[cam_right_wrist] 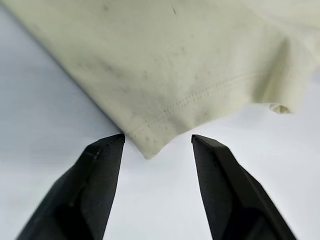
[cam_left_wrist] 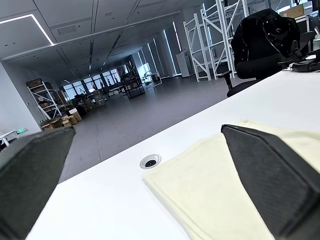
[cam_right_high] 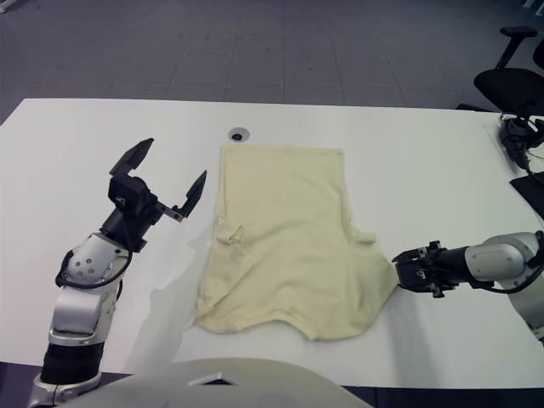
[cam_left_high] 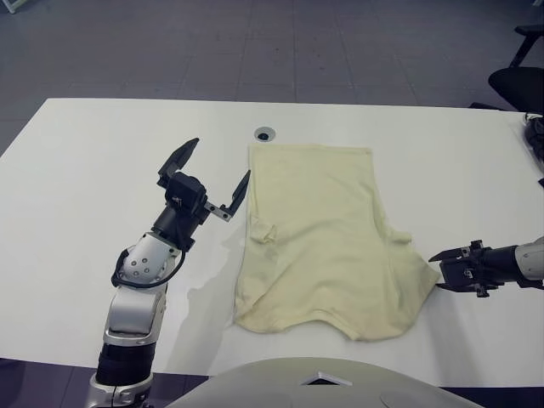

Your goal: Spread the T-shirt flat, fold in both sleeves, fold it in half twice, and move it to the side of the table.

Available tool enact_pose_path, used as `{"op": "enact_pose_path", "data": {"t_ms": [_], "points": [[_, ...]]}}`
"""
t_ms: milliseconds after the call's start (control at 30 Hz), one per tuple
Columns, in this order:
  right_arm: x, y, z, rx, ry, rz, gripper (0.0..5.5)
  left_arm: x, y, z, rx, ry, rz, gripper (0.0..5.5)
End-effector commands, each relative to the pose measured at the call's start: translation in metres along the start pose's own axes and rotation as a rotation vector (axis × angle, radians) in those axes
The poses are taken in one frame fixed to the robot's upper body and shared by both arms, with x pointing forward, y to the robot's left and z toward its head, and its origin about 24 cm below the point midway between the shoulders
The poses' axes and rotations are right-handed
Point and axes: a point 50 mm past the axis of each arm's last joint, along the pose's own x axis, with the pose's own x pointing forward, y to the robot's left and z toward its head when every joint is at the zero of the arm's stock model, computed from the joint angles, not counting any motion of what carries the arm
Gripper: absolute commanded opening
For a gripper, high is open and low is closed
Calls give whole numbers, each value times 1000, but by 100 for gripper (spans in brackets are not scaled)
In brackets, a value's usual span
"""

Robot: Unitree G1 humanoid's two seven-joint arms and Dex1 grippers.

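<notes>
A pale yellow T-shirt (cam_left_high: 323, 238) lies lengthwise in the middle of the white table (cam_left_high: 102, 170), its straight hem at the far end. Small folds bunch at its left edge (cam_left_high: 263, 231) and right edge (cam_left_high: 399, 236). My left gripper (cam_left_high: 219, 161) is raised above the table just left of the shirt, fingers wide open and holding nothing. My right gripper (cam_left_high: 438, 270) sits low at the shirt's near right corner. In the right wrist view that gripper (cam_right_wrist: 157, 140) is open, with the stitched shirt corner (cam_right_wrist: 150, 147) lying just ahead of the gap between its fingertips.
A round cable grommet (cam_left_high: 265, 133) sits in the table just beyond the shirt's far left corner. Black items (cam_left_high: 535, 140) lie at the table's right edge, and an office chair (cam_left_high: 518, 81) stands behind it. Bare table stretches left of the shirt.
</notes>
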Motion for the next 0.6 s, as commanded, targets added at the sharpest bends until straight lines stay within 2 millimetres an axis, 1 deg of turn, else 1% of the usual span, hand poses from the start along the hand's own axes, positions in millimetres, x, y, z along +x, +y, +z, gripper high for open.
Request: {"op": "enact_pose_path", "data": {"t_ms": [33, 367, 400, 600], "points": [[1, 2, 0, -7, 9, 18, 169, 2, 0, 2, 14, -1, -8, 540], [1, 2, 1, -12, 6, 23, 11, 1, 0, 2, 15, 6, -11, 540], [1, 2, 1, -12, 6, 23, 3, 1, 0, 2, 15, 6, -11, 540], [0, 2, 1, -14, 7, 22, 3, 2, 1, 2, 14, 6, -11, 540]]}}
